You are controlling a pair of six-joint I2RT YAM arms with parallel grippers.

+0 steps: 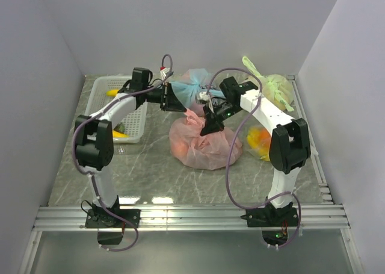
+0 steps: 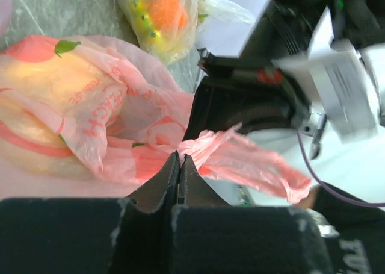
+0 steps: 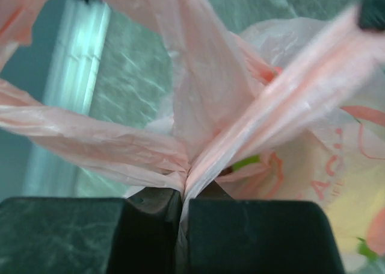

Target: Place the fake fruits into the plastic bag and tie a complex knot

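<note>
The plastic bag (image 1: 204, 147) sits full in the middle of the table (image 1: 150, 177), its top drawn up. The right gripper (image 3: 182, 193) is clamped on a gathered bunch of that pink film just above the bag. Its arm reaches in from the right and bends down at the wrist. The left gripper (image 2: 179, 161) points in from the left at the bag's top, fingers pressed together with their tips against the film; whether any is caught I cannot tell.

A blue bag (image 1: 191, 84) lies just behind. A green bag (image 1: 278, 90) fills the back right corner, a yellow bag (image 1: 258, 141) sits beside the right arm, and a white basket (image 1: 137, 120) runs along the left wall. Bare tabletop lies in front.
</note>
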